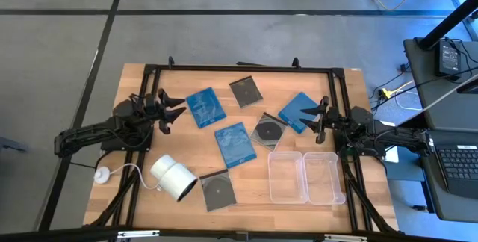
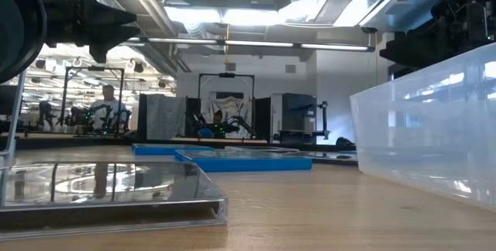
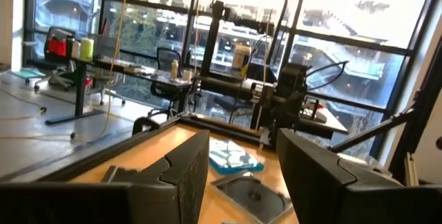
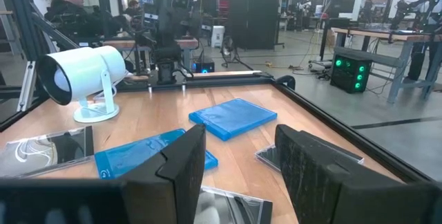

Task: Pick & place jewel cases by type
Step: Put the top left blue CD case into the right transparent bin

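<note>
Overhead, six jewel cases (image 1: pixel 235 143) lay scattered across the frame's centre, beside two clear trays (image 1: pixel 306 176) at lower right. Left gripper (image 1: pixel 178 112) at mid-left and right gripper (image 1: pixel 311 116) at mid-right both were part open, empty.

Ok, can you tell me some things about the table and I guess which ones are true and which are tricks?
1. Three blue cases lie on the table. True: one, another, a third.
2. The two clear trays each hold a case. False: both look bare inside.
3. The left pincer is squeezing a blue case. False: it is open and holds nothing, beside the blue case.
4. A white cylinder sits near a grey case. True.
5. The right pincer is open. True: it is by the third blue case.
6. All the grey cases are stacked in one pile. False: they lie apart, flat on the table.
</note>
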Action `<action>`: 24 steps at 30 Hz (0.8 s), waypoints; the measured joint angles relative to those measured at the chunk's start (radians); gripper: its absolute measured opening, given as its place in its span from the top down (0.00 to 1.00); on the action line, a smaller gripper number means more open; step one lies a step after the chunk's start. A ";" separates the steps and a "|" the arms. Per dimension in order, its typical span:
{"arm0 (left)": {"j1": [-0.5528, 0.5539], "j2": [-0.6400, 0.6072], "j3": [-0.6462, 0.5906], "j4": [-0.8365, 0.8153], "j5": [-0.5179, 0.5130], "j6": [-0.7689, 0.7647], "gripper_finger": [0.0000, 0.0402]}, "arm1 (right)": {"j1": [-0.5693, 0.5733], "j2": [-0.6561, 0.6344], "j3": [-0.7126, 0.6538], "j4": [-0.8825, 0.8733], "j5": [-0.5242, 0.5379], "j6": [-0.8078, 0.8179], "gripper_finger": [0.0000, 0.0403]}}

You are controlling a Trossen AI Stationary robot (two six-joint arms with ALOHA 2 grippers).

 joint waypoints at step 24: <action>0.000 0.000 0.000 0.060 -0.022 0.019 0.58 | 0.000 0.000 0.000 0.016 0.114 -0.005 0.56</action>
